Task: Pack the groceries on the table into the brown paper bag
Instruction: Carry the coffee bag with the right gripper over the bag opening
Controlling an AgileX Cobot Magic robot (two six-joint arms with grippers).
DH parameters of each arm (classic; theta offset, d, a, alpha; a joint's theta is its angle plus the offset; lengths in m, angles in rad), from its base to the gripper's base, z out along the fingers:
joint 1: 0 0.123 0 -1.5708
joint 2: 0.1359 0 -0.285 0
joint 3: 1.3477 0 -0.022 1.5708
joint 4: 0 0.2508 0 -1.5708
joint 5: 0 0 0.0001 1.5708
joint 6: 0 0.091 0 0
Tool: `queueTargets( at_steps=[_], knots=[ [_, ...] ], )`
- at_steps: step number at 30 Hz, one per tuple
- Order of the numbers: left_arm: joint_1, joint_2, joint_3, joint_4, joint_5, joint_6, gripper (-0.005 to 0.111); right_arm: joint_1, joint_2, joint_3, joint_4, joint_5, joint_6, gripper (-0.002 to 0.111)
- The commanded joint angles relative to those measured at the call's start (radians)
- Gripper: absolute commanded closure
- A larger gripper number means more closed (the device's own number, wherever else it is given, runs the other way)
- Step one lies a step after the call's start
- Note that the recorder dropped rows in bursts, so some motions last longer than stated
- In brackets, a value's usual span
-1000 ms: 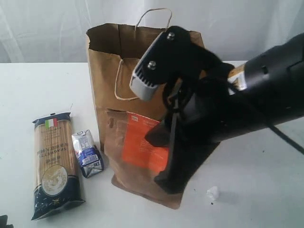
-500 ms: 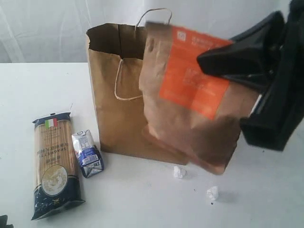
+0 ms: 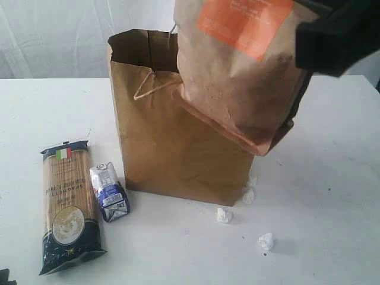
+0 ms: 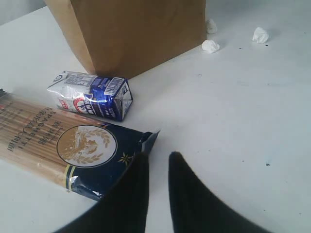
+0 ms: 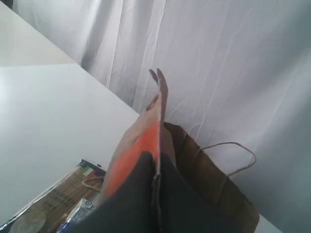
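Note:
The brown paper bag point(image 3: 172, 148) stands upright and open on the table point(image 3: 332, 196). My right gripper point(image 3: 335, 35) is shut on the top seam of the brown pouch with orange label point(image 3: 237, 77), which hangs tilted in the air in front of the bag's upper right corner. In the right wrist view the fingers point(image 5: 146, 179) pinch the pouch point(image 5: 138, 141) edge-on. The blue spaghetti packet point(image 3: 68, 208) and the small blue-white carton point(image 3: 110, 193) lie left of the bag. My left gripper point(image 4: 158, 160) hovers open at the packet's point(image 4: 58, 145) corner, holding nothing. The jars and the canister are out of view.
Three small white crumpled scraps lie on the table by the bag's front right corner point(image 3: 224, 215), point(image 3: 265, 241), point(image 3: 248, 195). A white curtain hangs behind the table. One bag handle point(image 3: 145, 86) droops against the bag's front.
My right gripper has lifted the pouch from the table in front of the bag up to the level of the bag's mouth. The scraps under it now show. The left arm is still.

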Motion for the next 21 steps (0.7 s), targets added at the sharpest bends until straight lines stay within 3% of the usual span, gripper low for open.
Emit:
queueTargets(
  at_steps=[1,14,21],
  knots=[
    [-0.006,-0.005,0.003,-0.003,0.005,-0.001,0.085,-0.011,0.025,-0.035,-0.023,-0.065,0.007,0.108],
    [-0.006,-0.005,0.003,-0.003,0.005,-0.001,0.085,-0.011,0.056,-0.119,-0.096,-0.067,0.009,0.108],
    [-0.006,-0.005,0.003,-0.003,0.005,-0.001,0.085,-0.011,0.039,-0.151,-0.155,0.158,0.019,0.108]
  ],
)
